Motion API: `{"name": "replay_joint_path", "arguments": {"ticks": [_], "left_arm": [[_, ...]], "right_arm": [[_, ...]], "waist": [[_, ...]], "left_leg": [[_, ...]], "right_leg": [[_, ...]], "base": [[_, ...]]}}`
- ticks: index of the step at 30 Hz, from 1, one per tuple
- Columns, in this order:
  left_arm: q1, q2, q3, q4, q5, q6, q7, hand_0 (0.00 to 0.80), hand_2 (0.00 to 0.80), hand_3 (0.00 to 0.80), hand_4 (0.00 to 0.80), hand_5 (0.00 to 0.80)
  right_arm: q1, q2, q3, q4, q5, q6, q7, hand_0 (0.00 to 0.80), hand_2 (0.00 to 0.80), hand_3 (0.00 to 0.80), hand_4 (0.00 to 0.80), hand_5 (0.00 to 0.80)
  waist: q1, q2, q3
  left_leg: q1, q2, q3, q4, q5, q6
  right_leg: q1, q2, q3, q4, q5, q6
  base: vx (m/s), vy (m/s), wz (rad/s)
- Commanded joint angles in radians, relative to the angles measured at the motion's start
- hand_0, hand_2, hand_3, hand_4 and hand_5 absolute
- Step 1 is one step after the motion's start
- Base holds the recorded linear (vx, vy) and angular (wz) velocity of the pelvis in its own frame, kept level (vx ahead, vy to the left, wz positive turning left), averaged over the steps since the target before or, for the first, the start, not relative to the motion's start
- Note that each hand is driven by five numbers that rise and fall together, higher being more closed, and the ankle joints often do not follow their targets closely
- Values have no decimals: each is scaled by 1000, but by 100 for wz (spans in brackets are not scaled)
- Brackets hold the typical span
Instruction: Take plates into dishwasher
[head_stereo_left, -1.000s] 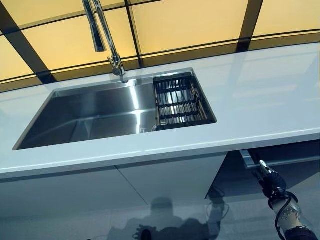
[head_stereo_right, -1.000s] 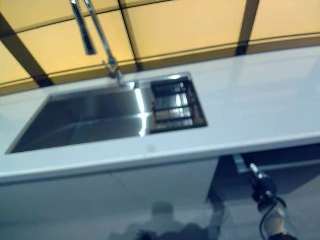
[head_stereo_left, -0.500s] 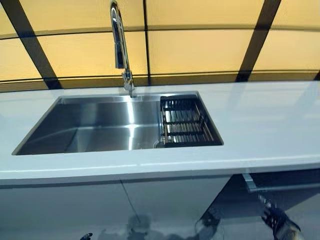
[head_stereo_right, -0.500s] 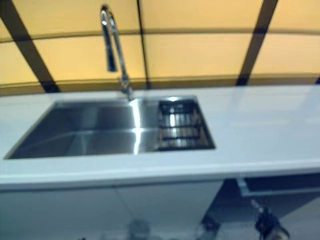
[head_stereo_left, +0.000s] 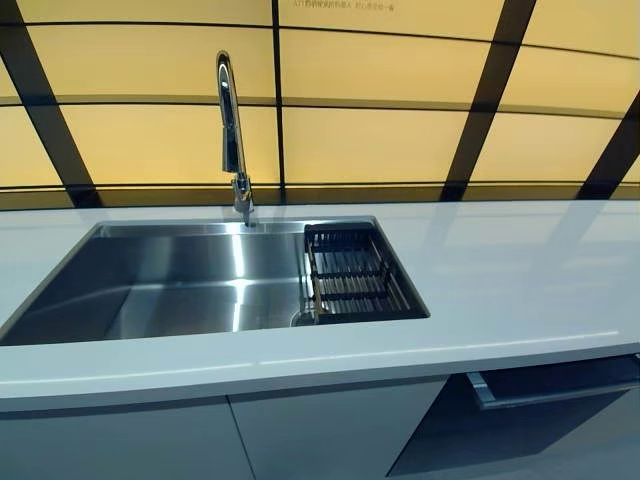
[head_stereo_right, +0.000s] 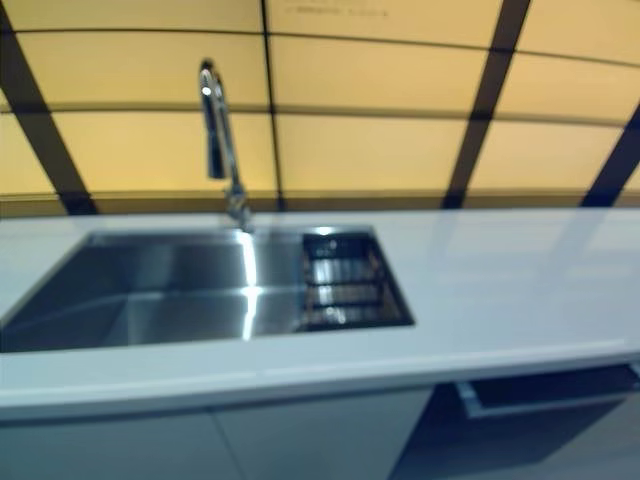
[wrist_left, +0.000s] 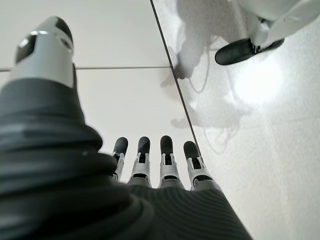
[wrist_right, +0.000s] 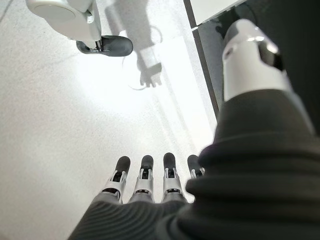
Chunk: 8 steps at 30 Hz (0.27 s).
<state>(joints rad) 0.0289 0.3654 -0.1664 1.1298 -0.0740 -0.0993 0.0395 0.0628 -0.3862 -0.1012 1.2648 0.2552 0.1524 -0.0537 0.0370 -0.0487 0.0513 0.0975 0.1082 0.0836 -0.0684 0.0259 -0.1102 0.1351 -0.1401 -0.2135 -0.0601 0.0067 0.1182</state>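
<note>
No plate shows in any view. The dishwasher (head_stereo_left: 545, 400) sits under the white counter (head_stereo_left: 520, 280) at the lower right, its dark door tipped slightly out with a grey handle bar along the top. Neither hand appears in the eye views. My left hand (wrist_left: 167, 160) hangs over the pale floor with its fingers straight and holding nothing. My right hand (wrist_right: 145, 175) hangs the same way, straight-fingered and empty, beside a dark cabinet edge.
A steel sink (head_stereo_left: 170, 290) is set in the counter, with a tall chrome faucet (head_stereo_left: 230, 120) behind it. A dark wire rack (head_stereo_left: 350, 278) fills the sink's right end. White cabinet doors (head_stereo_left: 300, 440) stand below. Yellow wall panels rise behind.
The camera has swung upward, so the whole scene sits lower in the picture. My right hand, seen earlier at the lower right by the dishwasher door, has left the eye views.
</note>
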Motion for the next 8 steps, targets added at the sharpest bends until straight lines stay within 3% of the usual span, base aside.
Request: {"name": "replay_joint_path", "arguments": {"ticks": [1,8], "left_arm": [[-56,-5,68,44,-25,-41,12,0,0,0,0,0],[-59,-9,81,74,-38,-53,7,0,0,0,0,0]], "right_arm": [[-56,3,43,30,-34,5,-35,0,0,0,0,0],[-55,21,46,38,-25,1,-47,0,0,0,0,0]], "waist": [[-14,-5,35],[-18,0,24]], "left_leg": [[8,19,48,3,38,20],[23,16,44,-3,27,24]], "right_leg": [[-35,-7,25,-10,93,11],[-22,-1,29,-11,83,7]], "base": [[0,0,0],[14,4,0]]}}
